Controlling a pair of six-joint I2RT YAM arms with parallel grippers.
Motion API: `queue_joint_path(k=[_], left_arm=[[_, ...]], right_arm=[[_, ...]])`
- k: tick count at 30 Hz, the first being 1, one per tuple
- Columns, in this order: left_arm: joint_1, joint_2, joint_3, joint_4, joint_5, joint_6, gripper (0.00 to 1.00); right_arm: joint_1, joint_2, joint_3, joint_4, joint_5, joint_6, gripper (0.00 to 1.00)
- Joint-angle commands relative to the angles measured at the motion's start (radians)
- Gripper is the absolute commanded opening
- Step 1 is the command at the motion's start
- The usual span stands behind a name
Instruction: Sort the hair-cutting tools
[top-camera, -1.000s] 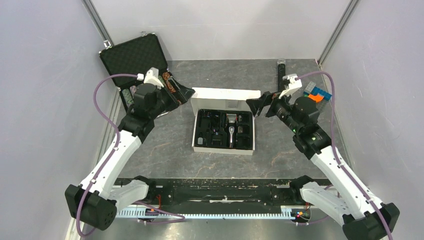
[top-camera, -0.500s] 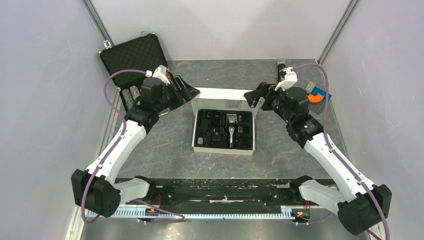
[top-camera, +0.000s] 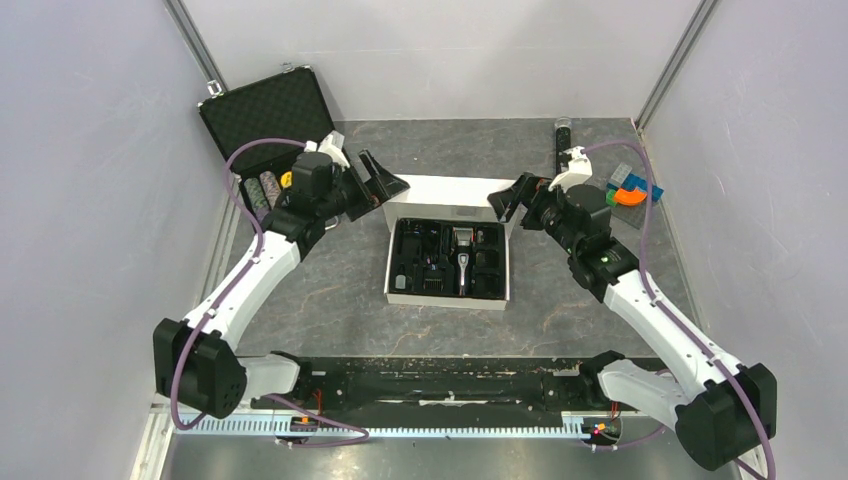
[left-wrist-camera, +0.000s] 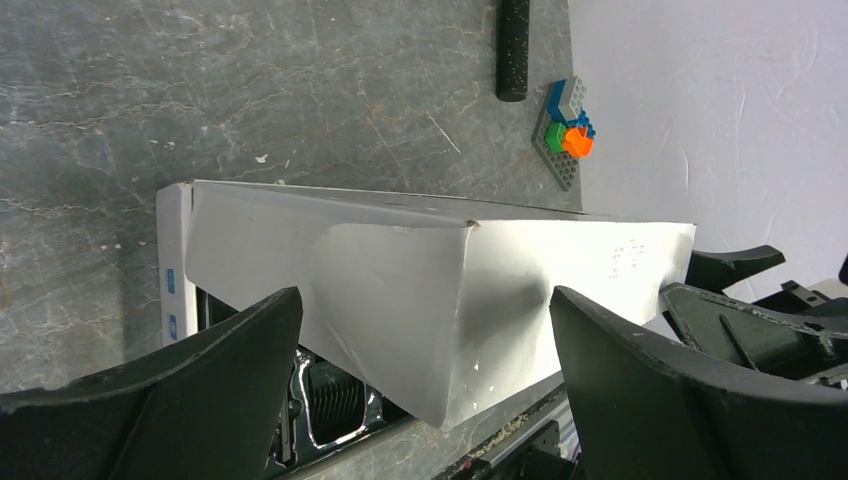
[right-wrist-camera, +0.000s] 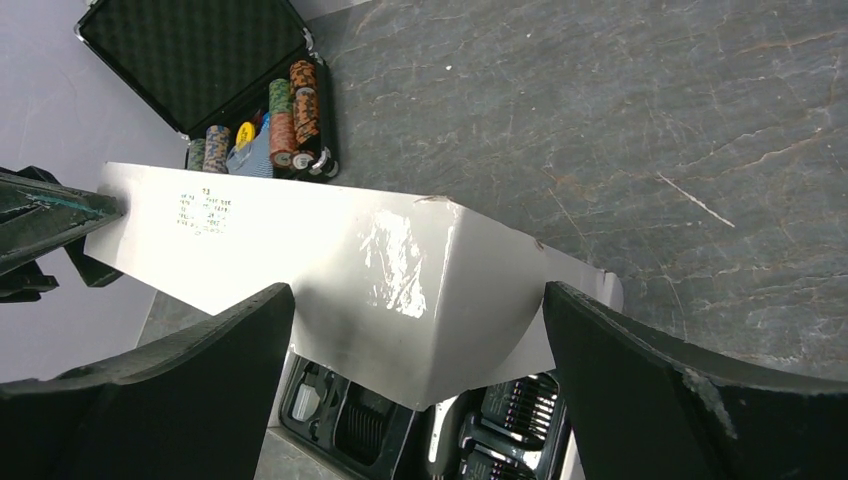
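A white box lies open at the table's middle, its lid standing up at the back. The black tray inside holds the black-and-silver hair clipper and black comb attachments. My left gripper is open at the lid's left end and my right gripper is open at its right end. Each wrist view shows the lid between wide-apart jaws, touched but not gripped. Under the lid edge the right wrist view shows the clipper and a comb attachment. The left gripper and the right gripper hold nothing.
An open black case with stacked chips stands at the back left, just behind my left arm. A thin black stick and a small pile of coloured bricks lie at the back right.
Both grippers have moved down a little, ending at the two ends of the raised lid. Their jaws stayed open; the lid has tipped forward, but the rest of the box and its contents have not moved.
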Motion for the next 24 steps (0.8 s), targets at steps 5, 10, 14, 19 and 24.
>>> queue_joint_path(k=[5, 10, 14, 19, 24], left_arm=[[-0.016, 0.010, -0.004, 0.080, 0.077, -0.071, 1.00], [-0.035, 0.001, -0.011, 0.091, 0.086, -0.095, 1.00], [-0.042, -0.005, -0.024, 0.098, 0.084, -0.105, 1.00], [-0.042, -0.023, -0.059, 0.086, 0.055, -0.091, 1.00], [-0.043, -0.046, -0.082, 0.046, 0.017, -0.053, 1.00]], right_arm=[[-0.003, 0.009, -0.022, 0.101, -0.067, 0.036, 0.98], [-0.003, 0.013, -0.025, 0.124, -0.110, 0.066, 0.98], [-0.003, 0.011, -0.037, 0.140, -0.126, 0.087, 0.98], [-0.003, -0.005, -0.075, 0.139, -0.120, 0.095, 0.98], [-0.003, -0.032, -0.110, 0.114, -0.109, 0.079, 0.98]])
